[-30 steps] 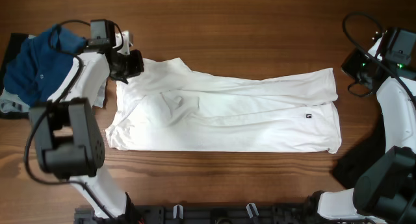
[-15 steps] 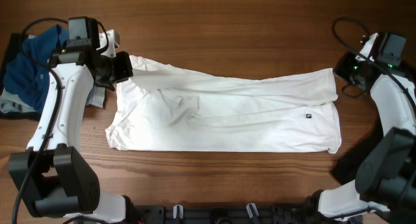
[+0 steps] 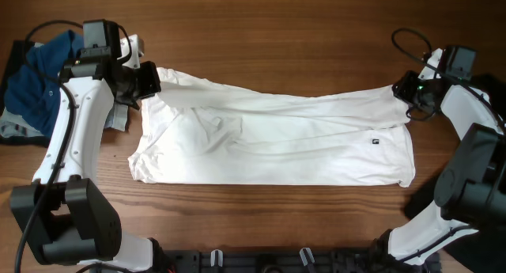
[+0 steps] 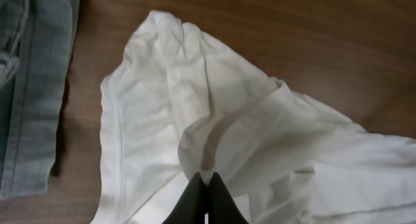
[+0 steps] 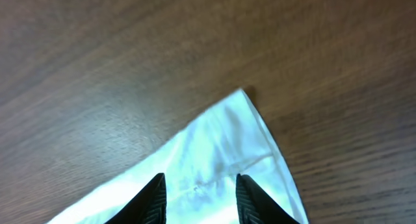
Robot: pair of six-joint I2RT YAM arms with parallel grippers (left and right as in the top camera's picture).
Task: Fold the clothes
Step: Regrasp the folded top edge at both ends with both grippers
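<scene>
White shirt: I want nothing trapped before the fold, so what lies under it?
Bare wooden table shows around most of the white shirt, and nothing pokes out from its edges. The denim lies beside it, apart. Whatever the fabric covers cannot be seen.

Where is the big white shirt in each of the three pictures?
Overhead: the white shirt lies spread across the middle of the table.
Left wrist: it fills the middle and lower right, with a fold pinched by the left fingers at the bottom edge.
Right wrist: only one pointed corner shows, low in the middle, by the open right fingers.
Shared landmark: the brown wooden table under the shirt.
</scene>
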